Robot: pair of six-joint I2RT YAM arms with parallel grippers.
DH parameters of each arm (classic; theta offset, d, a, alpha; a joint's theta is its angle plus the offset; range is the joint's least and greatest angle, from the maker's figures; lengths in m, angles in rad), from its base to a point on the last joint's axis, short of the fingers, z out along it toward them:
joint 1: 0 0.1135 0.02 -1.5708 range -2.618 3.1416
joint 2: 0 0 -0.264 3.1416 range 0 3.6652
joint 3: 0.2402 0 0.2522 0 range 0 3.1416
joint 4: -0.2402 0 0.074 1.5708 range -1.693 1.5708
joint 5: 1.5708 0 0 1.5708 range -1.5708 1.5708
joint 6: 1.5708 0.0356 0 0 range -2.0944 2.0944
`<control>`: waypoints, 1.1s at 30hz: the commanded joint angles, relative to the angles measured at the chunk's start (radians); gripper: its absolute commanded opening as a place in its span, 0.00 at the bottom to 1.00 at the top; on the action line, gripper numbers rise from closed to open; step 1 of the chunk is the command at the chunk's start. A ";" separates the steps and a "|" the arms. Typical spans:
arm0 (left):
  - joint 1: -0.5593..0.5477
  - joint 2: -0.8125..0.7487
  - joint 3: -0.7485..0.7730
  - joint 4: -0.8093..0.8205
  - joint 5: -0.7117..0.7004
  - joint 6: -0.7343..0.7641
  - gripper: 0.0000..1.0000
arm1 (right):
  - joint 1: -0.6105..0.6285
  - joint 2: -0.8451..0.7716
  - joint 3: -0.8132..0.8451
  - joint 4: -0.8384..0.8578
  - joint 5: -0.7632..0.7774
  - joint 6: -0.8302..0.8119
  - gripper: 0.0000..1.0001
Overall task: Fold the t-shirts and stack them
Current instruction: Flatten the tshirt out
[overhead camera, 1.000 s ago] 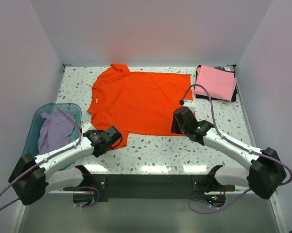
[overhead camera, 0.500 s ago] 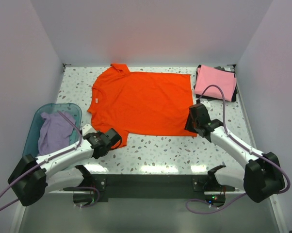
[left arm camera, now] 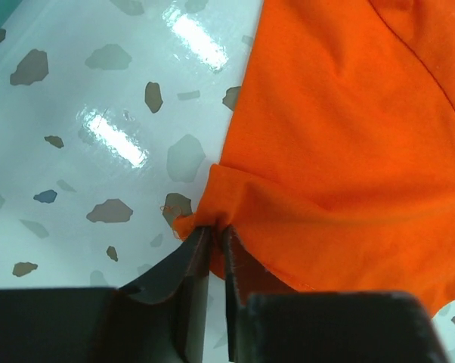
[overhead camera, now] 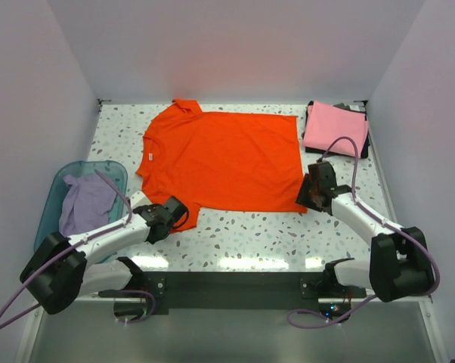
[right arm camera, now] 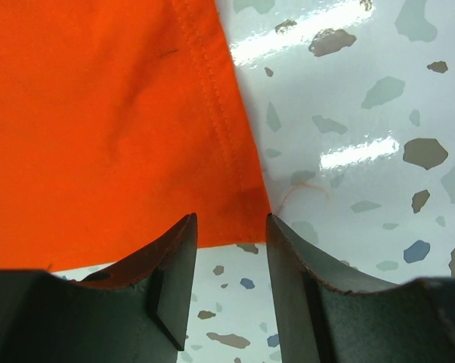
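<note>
T-shirts: 3. One orange t-shirt (overhead camera: 220,159), one pink t-shirt (overhead camera: 335,128), one lavender t-shirt (overhead camera: 85,206).
Basins: 1. Teal basin (overhead camera: 99,164).
Arms: 2. Left arm (overhead camera: 99,242), right arm (overhead camera: 360,219).
End effectors: 2. Left end effector (left arm camera: 212,234), right end effector (right arm camera: 229,221).
Worktops: 1. Speckled worktop (overhead camera: 242,227).
Dark item (overhead camera: 366,150) under the pink t-shirt: 1, kind unclear.

Plain colours are showing on the orange-red t-shirt (overhead camera: 220,159), pink t-shirt (overhead camera: 335,128) and lavender t-shirt (overhead camera: 88,206). The basin (overhead camera: 57,181) is showing translucent teal; the table (overhead camera: 250,227), white with grey-brown speckles.
</note>
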 commanded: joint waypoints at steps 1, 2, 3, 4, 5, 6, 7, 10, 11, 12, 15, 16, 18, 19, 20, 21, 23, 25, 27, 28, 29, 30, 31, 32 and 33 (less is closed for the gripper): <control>0.009 -0.012 -0.017 0.047 0.018 0.038 0.15 | -0.041 0.020 0.000 0.070 -0.052 -0.007 0.46; 0.010 -0.029 -0.019 0.045 0.028 0.041 0.11 | -0.045 0.028 0.001 0.071 -0.056 -0.006 0.47; 0.010 -0.040 -0.019 0.042 0.033 0.044 0.06 | -0.051 0.031 0.001 0.074 -0.063 -0.001 0.47; 0.010 -0.052 -0.020 0.039 0.038 0.050 0.04 | -0.061 0.032 0.001 0.079 -0.069 0.000 0.47; 0.010 -0.078 -0.020 0.035 0.042 0.052 0.02 | -0.062 0.034 0.001 0.082 -0.073 0.005 0.47; 0.010 -0.090 -0.017 0.032 0.050 0.055 0.00 | -0.064 0.037 0.001 0.082 -0.075 0.007 0.47; 0.010 -0.106 -0.017 0.027 0.053 0.059 0.00 | -0.064 0.038 -0.002 0.080 -0.073 0.010 0.47; 0.010 -0.149 -0.009 0.004 0.059 0.066 0.00 | -0.064 0.025 -0.025 0.080 -0.072 0.023 0.46; 0.010 -0.166 -0.008 -0.002 0.065 0.066 0.00 | -0.064 0.018 -0.032 0.082 -0.067 0.031 0.46; 0.010 -0.172 -0.002 -0.010 0.067 0.066 0.00 | -0.064 0.012 -0.049 0.082 -0.067 0.034 0.46; 0.009 -0.206 0.006 -0.040 0.075 0.062 0.00 | -0.064 -0.009 -0.075 0.071 -0.049 0.054 0.46; 0.009 -0.215 0.009 -0.056 0.075 0.062 0.00 | -0.064 -0.015 -0.078 0.065 -0.044 0.060 0.46; 0.010 -0.244 0.017 -0.071 0.075 0.062 0.00 | -0.064 -0.018 -0.092 0.059 -0.037 0.074 0.46; 0.010 -0.253 0.018 -0.083 0.075 0.061 0.00 | -0.064 -0.020 -0.097 0.060 -0.037 0.079 0.46; 0.010 -0.268 0.024 -0.090 0.075 0.061 0.00 | -0.064 -0.021 -0.097 0.060 -0.032 0.082 0.46; 0.010 -0.275 0.027 -0.093 0.075 0.062 0.00 | -0.064 -0.020 -0.094 0.059 -0.029 0.083 0.46; 0.010 -0.290 0.030 -0.102 0.078 0.064 0.00 | -0.064 -0.018 -0.089 0.059 -0.024 0.088 0.46; 0.010 -0.299 0.034 -0.111 0.078 0.070 0.00 | -0.064 -0.012 -0.088 0.062 -0.020 0.091 0.45; 0.010 -0.302 0.043 -0.119 0.081 0.075 0.00 | -0.064 0.001 -0.080 0.063 -0.015 0.091 0.41; 0.010 -0.310 0.047 -0.122 0.082 0.081 0.00 | -0.062 0.011 -0.077 0.063 -0.026 0.089 0.34; 0.010 -0.315 0.050 -0.126 0.082 0.082 0.00 | -0.064 0.012 -0.077 0.066 -0.026 0.091 0.30; 0.010 -0.319 0.053 -0.129 0.081 0.084 0.00 | -0.064 0.012 -0.078 0.067 -0.032 0.089 0.27; 0.010 -0.325 0.058 -0.136 0.081 0.093 0.00 | -0.064 0.012 -0.078 0.068 -0.032 0.089 0.24; 0.010 -0.336 0.069 -0.140 0.081 0.095 0.00 | -0.064 0.009 -0.078 0.060 -0.032 0.086 0.16; 0.010 -0.341 0.075 -0.149 0.079 0.096 0.00 | -0.064 -0.003 -0.075 0.054 -0.030 0.083 0.13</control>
